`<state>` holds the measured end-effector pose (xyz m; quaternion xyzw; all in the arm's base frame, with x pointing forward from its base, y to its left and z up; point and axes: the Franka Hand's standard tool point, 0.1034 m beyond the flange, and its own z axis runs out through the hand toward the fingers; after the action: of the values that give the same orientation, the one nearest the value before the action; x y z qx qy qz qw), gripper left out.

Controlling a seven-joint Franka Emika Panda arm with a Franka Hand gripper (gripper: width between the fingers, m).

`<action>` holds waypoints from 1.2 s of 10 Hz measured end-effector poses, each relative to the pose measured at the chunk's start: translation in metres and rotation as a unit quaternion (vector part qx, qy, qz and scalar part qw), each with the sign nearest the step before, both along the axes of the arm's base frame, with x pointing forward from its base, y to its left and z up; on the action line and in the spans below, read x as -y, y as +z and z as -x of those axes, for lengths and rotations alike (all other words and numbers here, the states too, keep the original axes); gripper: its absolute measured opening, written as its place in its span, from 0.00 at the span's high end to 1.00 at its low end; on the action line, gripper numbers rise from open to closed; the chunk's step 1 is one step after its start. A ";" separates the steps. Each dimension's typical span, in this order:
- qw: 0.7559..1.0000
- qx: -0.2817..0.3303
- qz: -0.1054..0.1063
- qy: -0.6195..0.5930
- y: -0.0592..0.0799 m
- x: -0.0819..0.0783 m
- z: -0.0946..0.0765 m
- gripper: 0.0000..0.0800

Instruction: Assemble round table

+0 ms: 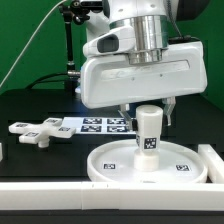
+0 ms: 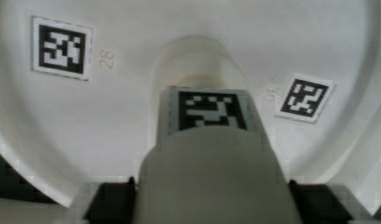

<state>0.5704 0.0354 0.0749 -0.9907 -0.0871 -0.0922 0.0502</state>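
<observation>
The jaws point(image 1: 149, 113) hang straight down under the big white wrist body, just right of centre in the exterior view, one dark finger point(image 1: 127, 116) on each side of the top of the leg point(image 1: 150, 135). In the wrist view the dark pads point(image 2: 116, 196) sit close against both flanks of the leg, but the exterior view seems to show a small gap at the right finger. The jaws are pinching the leg, not only bracketing it.

The leg stands upright between them, its tag facing the exterior camera and its lower end on the middle of the disc point(image 1: 112, 166).

The disc lies flat on the black tabletop point(image 1: 40, 105), low and right of centre in the exterior view, rim up, with square tags point(image 1: 182, 167) on its floor to either side of the leg.

The foot point(image 1: 33, 131) lies flat at the exterior view's left, well apart from the disc. Between them, behind the disc, lies the marker board point(image 1: 100, 124). A white bar point(image 1: 90, 196) runs along the lower edge of the frame.
</observation>
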 end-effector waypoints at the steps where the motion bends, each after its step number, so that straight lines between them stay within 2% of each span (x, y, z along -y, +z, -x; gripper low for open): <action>1: 1.000 0.006 0.001 -0.001 -0.001 0.000 -0.001 0.49; 4: 0.999 0.037 0.008 -0.004 -0.001 -0.001 -0.002 0.49; 12: 0.999 0.036 0.008 -0.003 -0.001 -0.001 -0.001 0.49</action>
<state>0.5717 0.0367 0.0741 -0.9873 -0.0861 -0.1276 0.0390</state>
